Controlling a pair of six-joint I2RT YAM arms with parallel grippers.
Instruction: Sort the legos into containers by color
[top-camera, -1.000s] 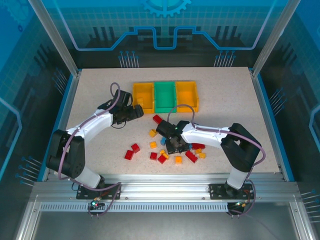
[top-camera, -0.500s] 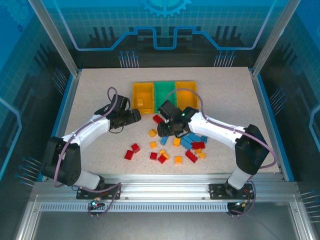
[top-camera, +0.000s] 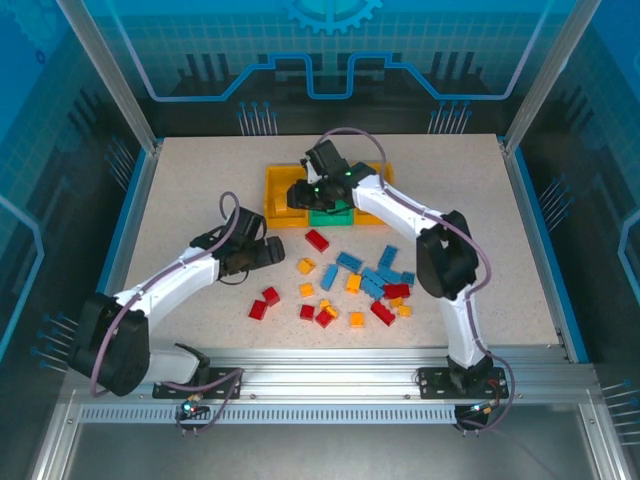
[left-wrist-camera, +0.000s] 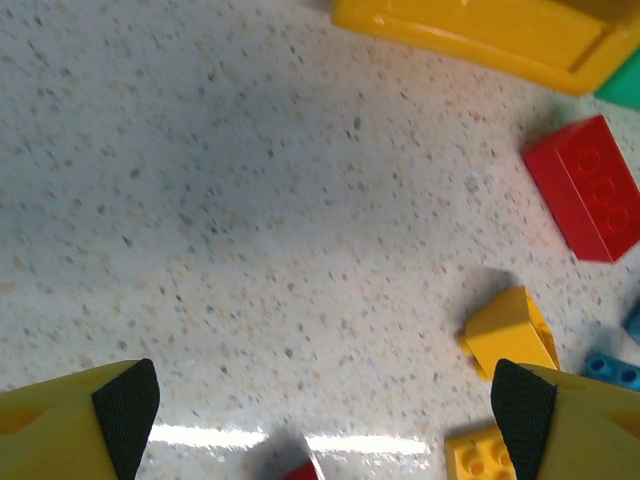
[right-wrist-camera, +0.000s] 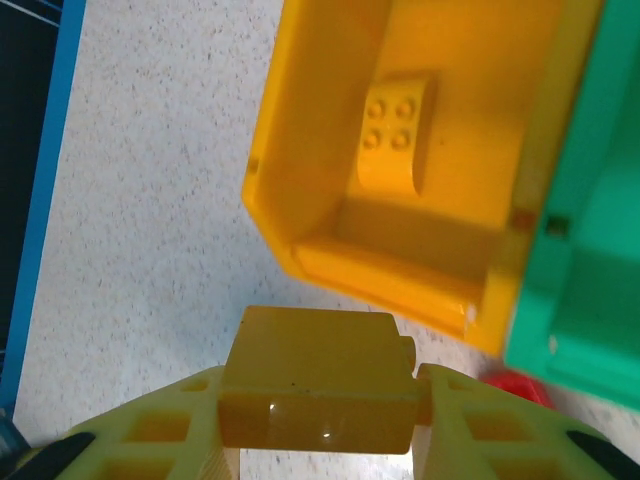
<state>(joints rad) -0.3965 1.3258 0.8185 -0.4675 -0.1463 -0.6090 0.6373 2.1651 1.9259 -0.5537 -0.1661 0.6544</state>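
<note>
My right gripper (right-wrist-camera: 320, 400) is shut on a yellow lego (right-wrist-camera: 320, 385). It hangs over the right half of the left yellow container (right-wrist-camera: 300, 120), which has one yellow brick (right-wrist-camera: 395, 140) inside. From above, the right gripper (top-camera: 298, 196) is over that container (top-camera: 272, 190), beside the green container (top-camera: 330, 213) and the right yellow container (top-camera: 387, 175). My left gripper (top-camera: 280, 250) is open and low over bare table, left of the loose legos. In its wrist view the left gripper (left-wrist-camera: 325, 410) holds nothing, with a red brick (left-wrist-camera: 585, 185) and a yellow brick (left-wrist-camera: 510, 330) ahead.
Red, blue and yellow bricks lie scattered across the table middle (top-camera: 350, 285), with two red ones (top-camera: 265, 302) off to the left. The right arm (top-camera: 400, 210) stretches across the green and right yellow containers. Metal frame posts stand at the table's back corners.
The right arm lifted a yellow lego out of the pile and carried it back and left to the left yellow container. The left gripper pulled nearer and slightly right, staying open.
</note>
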